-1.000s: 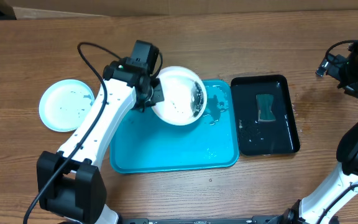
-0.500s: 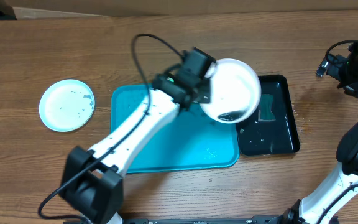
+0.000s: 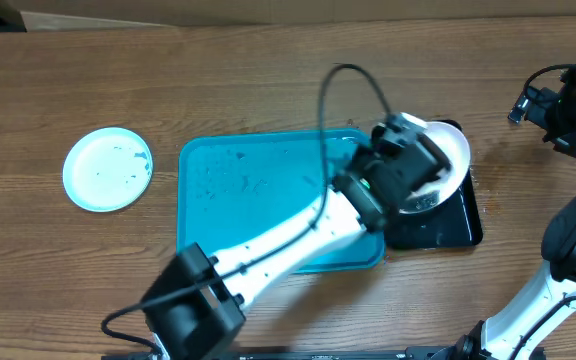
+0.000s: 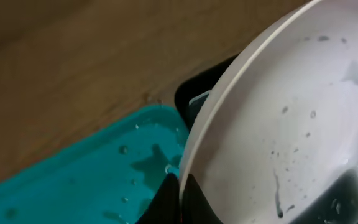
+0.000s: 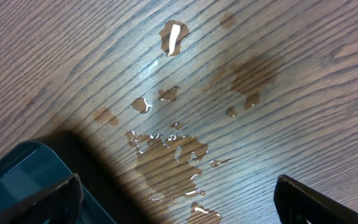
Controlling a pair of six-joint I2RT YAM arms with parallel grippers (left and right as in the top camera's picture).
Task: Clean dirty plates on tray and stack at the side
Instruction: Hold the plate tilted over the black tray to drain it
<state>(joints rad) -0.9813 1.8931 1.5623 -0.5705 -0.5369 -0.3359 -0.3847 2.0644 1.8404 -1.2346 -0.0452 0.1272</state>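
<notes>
Item 1, left gripper (image 4: 180, 198): jaws clamped on the lower rim of the white plate (image 4: 291, 124), a thin edge grip that leaves the face free. Item 2, white plate: held tilted steeply over the black tray (image 3: 463, 225), its wet, speckled face turned up; judged a draining or rinsing hold, so that runoff falls into the basin rather than on wood. A dark smear sits near the low edge, so cleaning looks unfinished. Item 3, black tray: just beside the turquoise tray (image 3: 258, 215), partly hidden by the plate. Item 4, turquoise tray: bare of plates, beaded with water. Item 5, pale blue plate (image 3: 108, 168): flat on the table (image 3: 268, 80), well apart to the left of the turquoise tray, likely the stacking spot; faint specks show on it. A 3rd plate is not in view. Item 6, right gripper (image 5: 176, 199): fingers wide apart, holding nothing, raised over a water puddle (image 5: 169, 155) on the wood beyond the black tray, judged parked clear.
</notes>
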